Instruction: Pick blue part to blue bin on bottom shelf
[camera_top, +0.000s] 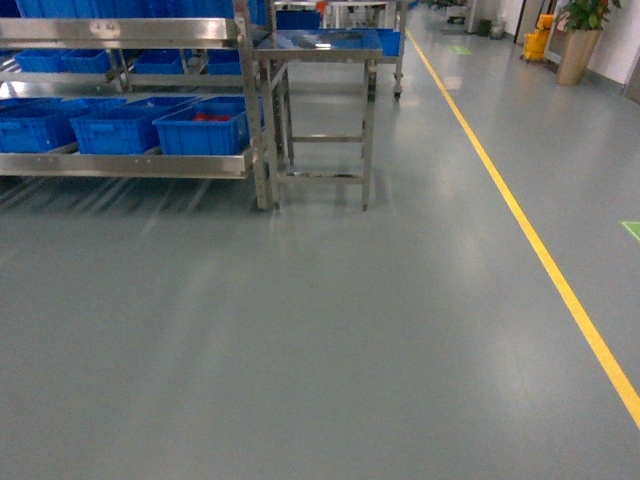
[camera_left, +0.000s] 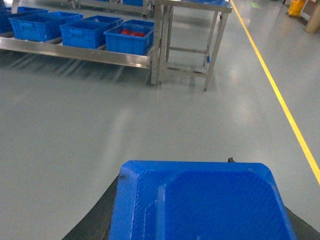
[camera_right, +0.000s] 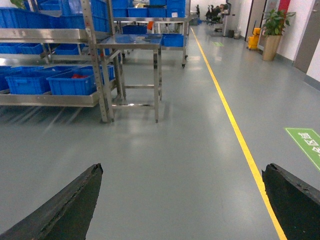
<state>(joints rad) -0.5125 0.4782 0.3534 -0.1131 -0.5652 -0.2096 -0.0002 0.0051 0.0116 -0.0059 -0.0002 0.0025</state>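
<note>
The blue part (camera_left: 200, 197) fills the bottom of the left wrist view, and my left gripper (camera_left: 197, 222) is shut on it; one dark finger (camera_left: 97, 217) shows beside its left edge. It hangs over bare grey floor, well short of the rack. Far ahead, the bottom shelf (camera_top: 120, 163) carries a row of blue bins (camera_top: 112, 130); the rightmost bin (camera_top: 205, 128) has red things in it. My right gripper (camera_right: 182, 200) is open over the floor with nothing between its fingers (camera_right: 75, 205). Neither gripper shows in the head view.
A steel table (camera_top: 320, 45) stands right of the rack's end post (camera_top: 258, 120). A yellow floor line (camera_top: 540, 250) runs along the right. More blue bins sit on the upper shelf (camera_top: 120, 32). A potted plant (camera_top: 580, 40) stands far right, near a green floor mark (camera_right: 305, 142).
</note>
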